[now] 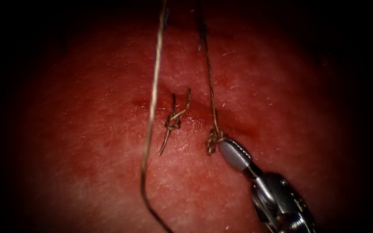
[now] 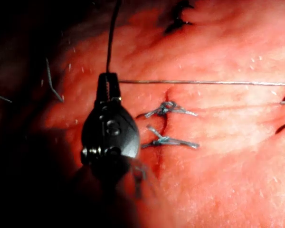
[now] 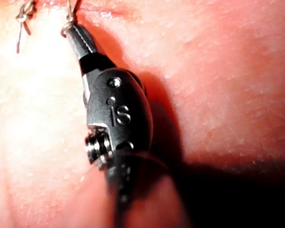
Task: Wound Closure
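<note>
While my right gripper (image 1: 219,143) sits closed at the second knot (image 1: 213,140) on the tissue (image 1: 281,108), apparently pinching thread there, my left gripper (image 2: 108,79) is clamped on the long thread (image 2: 204,82) stretched across the cut (image 1: 195,110). Left of it lies a finished knot (image 1: 172,123). On the right tool's body (image 3: 118,116) I read "S".

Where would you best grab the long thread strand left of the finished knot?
Probably mid-length on the long strand, coming from the left: it runs straight there, apart from the finished knot and its cut ends. The right tool is shut on thread at the second knot; the left tool holds thread too.
</note>
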You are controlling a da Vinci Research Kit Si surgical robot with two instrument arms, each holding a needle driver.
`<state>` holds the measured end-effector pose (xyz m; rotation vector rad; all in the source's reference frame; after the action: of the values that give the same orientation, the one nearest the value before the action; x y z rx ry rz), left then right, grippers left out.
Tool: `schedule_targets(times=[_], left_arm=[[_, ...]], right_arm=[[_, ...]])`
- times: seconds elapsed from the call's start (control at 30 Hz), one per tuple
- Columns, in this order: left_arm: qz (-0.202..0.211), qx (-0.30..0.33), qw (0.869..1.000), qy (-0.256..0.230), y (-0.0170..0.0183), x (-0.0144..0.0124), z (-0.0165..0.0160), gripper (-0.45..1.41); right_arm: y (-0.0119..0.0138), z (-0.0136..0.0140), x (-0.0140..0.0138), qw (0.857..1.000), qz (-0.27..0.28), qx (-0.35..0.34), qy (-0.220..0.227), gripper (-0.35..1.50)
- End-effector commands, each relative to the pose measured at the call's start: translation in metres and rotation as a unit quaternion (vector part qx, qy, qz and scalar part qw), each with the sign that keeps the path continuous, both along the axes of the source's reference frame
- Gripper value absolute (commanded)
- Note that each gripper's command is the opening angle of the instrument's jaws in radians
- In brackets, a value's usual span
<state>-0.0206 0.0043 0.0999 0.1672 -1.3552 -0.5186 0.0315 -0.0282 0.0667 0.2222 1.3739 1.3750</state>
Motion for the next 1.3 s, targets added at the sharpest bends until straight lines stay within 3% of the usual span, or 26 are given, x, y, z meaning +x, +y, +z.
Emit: schedule_targets(times=[0.03,0.3,0.7,0.9,1.0,1.17,1.2,1.23,1.3], left_arm=[[-0.003,-0.002,1.0,0.004,-0.0002,-0.0007,0.0012,-0.45],[-0.007,-0.01,1.0,0.002,-0.0007,-0.002,0.004,-0.45],[-0.049,-0.029,0.998,-0.004,0.0065,-0.0012,0.0015,-0.45],[-0.033,-0.036,0.999,-0.014,0.0041,-0.0025,0.002,-0.45],[-0.021,-0.036,0.999,-0.019,0.0022,-0.0024,0.0015,-0.45],[-0.007,-0.032,0.999,-0.031,-0.0001,-0.0009,-0.0003,-0.45],[-0.004,-0.03,0.999,-0.033,-0.0004,-0.0005,-0.0007,-0.45],[-0.002,-0.029,0.999,-0.036,-0.0008,-0.0001,-0.0011,-0.45],[0.002,-0.027,0.999,-0.039,-0.0014,0.0004,-0.0018,-0.45]], right_arm=[[-0.0008,0.0002,0.0007,1.0,-0.001,0.0,0.001,-0.35],[-0.0015,-0.0001,0.0009,1.0,-0.001,-0.003,-0.001,-0.35],[-0.0021,0.0,0.001,1.0,0.001,-0.005,-0.004,-0.35],[-0.0015,-0.0003,0.0005,0.999,-0.006,-0.041,-0.023,-0.35],[-0.0006,-0.0008,-0.0004,0.998,-0.031,-0.063,0.005,-0.35],[0.0014,-0.0017,-0.0022,0.981,-0.093,-0.154,-0.077,-0.35],[0.0018,-0.0019,-0.0026,0.973,-0.118,-0.17,-0.106,-0.32],[0.0023,-0.0023,-0.003,0.964,-0.141,-0.184,-0.132,0.0],[0.003,-0.0027,-0.0032,0.946,-0.171,-0.217,-0.167,0.41]])
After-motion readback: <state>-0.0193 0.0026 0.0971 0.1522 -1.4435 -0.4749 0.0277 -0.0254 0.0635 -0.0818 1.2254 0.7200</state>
